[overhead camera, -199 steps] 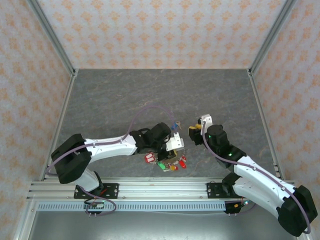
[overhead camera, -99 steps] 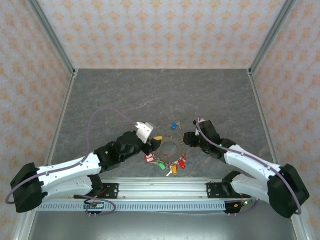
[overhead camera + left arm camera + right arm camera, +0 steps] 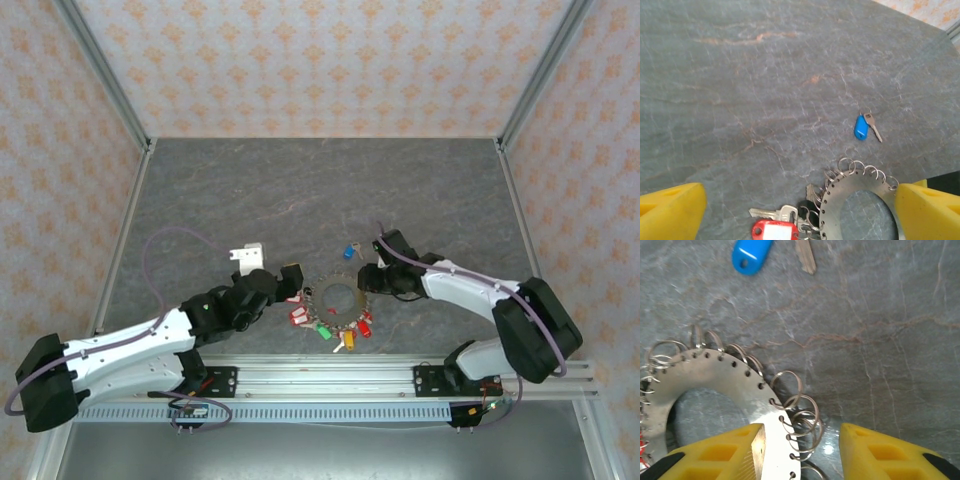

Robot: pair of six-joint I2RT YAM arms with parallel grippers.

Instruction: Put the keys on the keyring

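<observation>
Left fingers (image 3: 670, 212) spread wide, empty, framing the keyring (image 3: 840, 195). Right fingers (image 3: 880, 452) parted, straddling its rim, clamping nothing. Just beyond the ring, the blue-tagged key (image 3: 861, 127) lies loose on the bench (image 3: 765, 75), blade slanting beside its tag. The right arm sits nearer.

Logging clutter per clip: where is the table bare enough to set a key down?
Bare: the table from the blue-tagged key to the back wall, full width. Crowded: near centre, with keyring, tagged keys, left gripper, right gripper.
</observation>
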